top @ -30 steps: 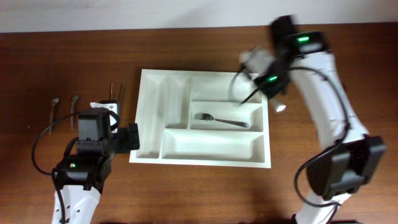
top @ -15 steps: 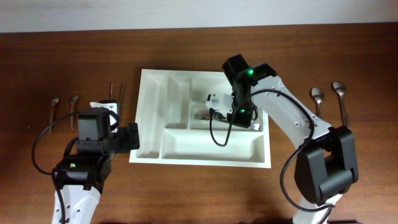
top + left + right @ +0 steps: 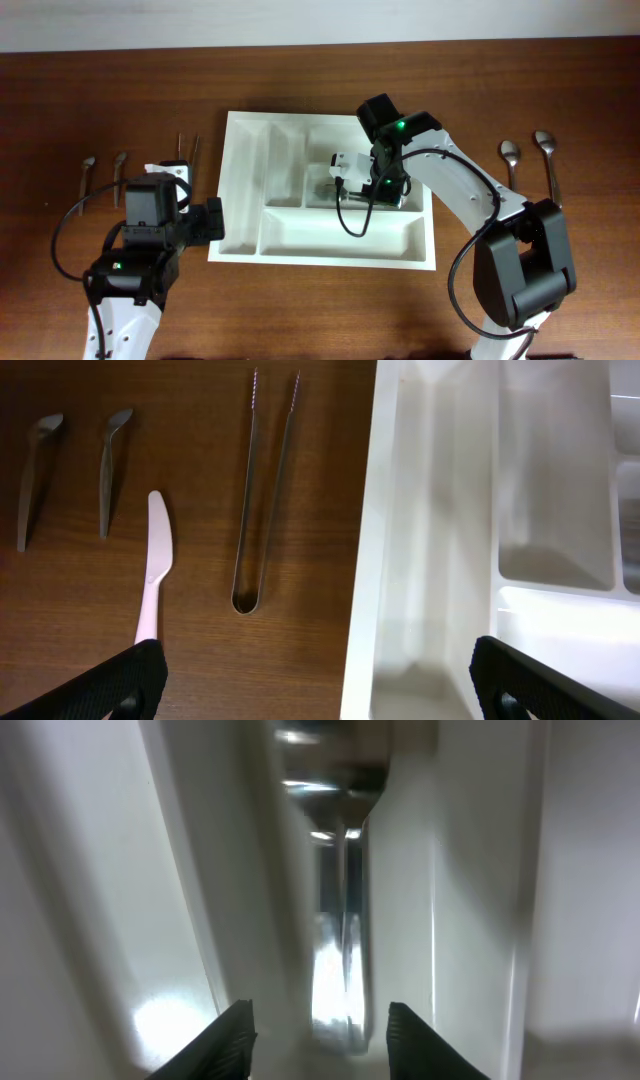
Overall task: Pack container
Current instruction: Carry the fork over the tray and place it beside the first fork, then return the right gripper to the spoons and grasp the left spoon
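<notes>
The container, a large white cutlery tray [image 3: 330, 232], lies mid-table. My right gripper [image 3: 368, 190] is low inside its middle wide compartment. In the right wrist view its fingers [image 3: 325, 1040] are apart, with blurred metal cutlery [image 3: 340, 950] lying on the tray floor between them. Only parts of a fork [image 3: 322, 186] show from overhead. My left gripper [image 3: 215, 220] is open and empty at the tray's left rim. In the left wrist view [image 3: 320, 695] one finger is over the wood and one over the tray [image 3: 450, 510].
Left of the tray lie metal tongs [image 3: 262, 490], a pale plastic knife [image 3: 152, 570] and two small spoons [image 3: 30, 480] [image 3: 110, 470]. Two more spoons [image 3: 509, 155] [image 3: 547, 150] lie right of the tray. The table's far edge meets a white wall.
My right arm swung from above the tray's back right corner down into the middle compartment, then shifted a little left. The two right-hand spoons came into view. My left arm stayed still.
</notes>
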Robot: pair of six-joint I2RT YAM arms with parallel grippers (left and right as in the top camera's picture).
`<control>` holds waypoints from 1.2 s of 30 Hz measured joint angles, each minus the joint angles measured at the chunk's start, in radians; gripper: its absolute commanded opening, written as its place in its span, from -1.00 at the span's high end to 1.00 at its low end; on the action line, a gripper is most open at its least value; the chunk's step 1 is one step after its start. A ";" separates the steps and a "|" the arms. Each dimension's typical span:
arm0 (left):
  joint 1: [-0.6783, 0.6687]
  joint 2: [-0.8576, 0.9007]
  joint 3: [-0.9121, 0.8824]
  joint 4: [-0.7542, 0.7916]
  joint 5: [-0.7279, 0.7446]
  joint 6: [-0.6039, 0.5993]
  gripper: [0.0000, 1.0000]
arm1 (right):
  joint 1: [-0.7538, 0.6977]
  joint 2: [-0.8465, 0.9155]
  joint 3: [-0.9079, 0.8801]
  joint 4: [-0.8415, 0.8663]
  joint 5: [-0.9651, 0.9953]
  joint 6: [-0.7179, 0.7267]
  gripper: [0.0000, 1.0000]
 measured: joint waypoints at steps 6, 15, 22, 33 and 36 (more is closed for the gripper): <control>0.000 0.000 0.000 0.000 0.000 0.000 -0.98 | -0.008 -0.006 0.036 -0.030 0.035 0.103 -0.09; 0.000 0.000 0.000 0.000 0.000 0.000 -0.98 | -0.383 -0.217 0.283 0.003 0.156 0.435 -0.58; 0.000 0.000 0.000 0.000 0.000 0.000 -0.98 | -0.750 -0.123 0.297 0.003 0.128 0.607 -0.83; 0.000 0.000 0.000 0.000 0.000 0.000 -0.98 | -0.769 0.202 0.293 0.031 0.093 0.631 -0.77; 0.000 0.000 0.000 0.000 0.000 0.000 -0.98 | -0.758 0.221 0.293 0.037 0.090 0.632 -0.63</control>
